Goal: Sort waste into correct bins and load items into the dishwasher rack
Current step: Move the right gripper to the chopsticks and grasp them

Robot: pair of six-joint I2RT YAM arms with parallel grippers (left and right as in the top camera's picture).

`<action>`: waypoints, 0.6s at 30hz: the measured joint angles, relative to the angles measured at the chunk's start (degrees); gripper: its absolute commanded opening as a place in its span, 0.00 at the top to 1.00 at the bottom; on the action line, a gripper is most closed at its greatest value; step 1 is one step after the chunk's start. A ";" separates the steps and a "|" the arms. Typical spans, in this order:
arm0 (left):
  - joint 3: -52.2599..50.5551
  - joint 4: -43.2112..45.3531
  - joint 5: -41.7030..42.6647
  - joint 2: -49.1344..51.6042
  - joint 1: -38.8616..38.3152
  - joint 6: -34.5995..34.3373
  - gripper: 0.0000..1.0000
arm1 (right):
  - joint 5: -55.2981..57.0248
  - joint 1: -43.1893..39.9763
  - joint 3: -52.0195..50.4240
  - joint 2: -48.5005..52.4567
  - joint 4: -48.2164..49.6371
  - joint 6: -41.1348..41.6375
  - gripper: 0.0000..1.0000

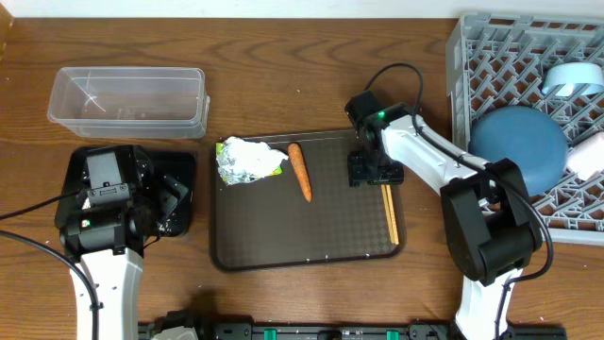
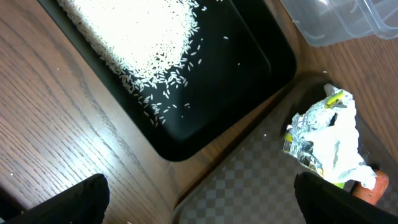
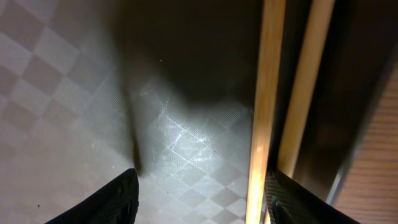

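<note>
The pair of wooden chopsticks (image 1: 389, 212) (image 3: 264, 112) lies along the right edge of the brown serving tray (image 1: 311, 236). My right gripper (image 1: 373, 171) (image 3: 202, 199) hangs low over their far end, open. One stick runs just inside its right finger (image 3: 305, 205); the other passes outside it. The crumpled wrapper (image 1: 247, 159) (image 2: 326, 140) and the carrot (image 1: 300, 171) (image 2: 376, 183) lie at the tray's back left. My left gripper (image 1: 165, 203) (image 2: 199, 208) is open and empty over the black tray (image 1: 184, 165) (image 2: 249, 68), which holds rice (image 2: 134, 37).
The clear tub (image 1: 127, 99) (image 2: 348, 18) stands at the back left. The grey rack (image 1: 491, 66) on the right holds a dark-blue bowl (image 1: 517, 146), a light-blue cup (image 1: 571, 78) and a small white bowl (image 1: 590, 156).
</note>
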 measured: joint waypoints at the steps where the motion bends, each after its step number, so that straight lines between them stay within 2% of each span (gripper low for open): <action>1: 0.00 0.00 0.00 0.00 0.00 -0.02 0.02 | -0.07 0.00 -0.28 0.00 0.09 0.00 0.36; 4: 0.00 0.00 0.00 0.00 0.00 0.00 0.02 | -0.20 0.00 -0.61 0.00 0.24 0.00 0.37; 5: 0.00 0.00 0.00 0.00 0.00 0.00 0.02 | -0.20 0.00 -0.68 0.00 0.50 -0.02 0.41; 12: 0.00 0.00 0.00 0.00 0.00 0.00 0.02 | 1.62 0.02 -2.01 -0.55 2.45 -0.15 0.85; 13: 0.00 0.00 0.00 0.00 0.00 0.00 0.02 | 1.92 0.02 -2.12 -0.61 2.56 -0.33 0.98; 18: 0.00 0.00 0.00 0.00 0.00 0.00 0.02 | 2.84 0.46 -2.14 -0.72 2.91 -0.04 0.99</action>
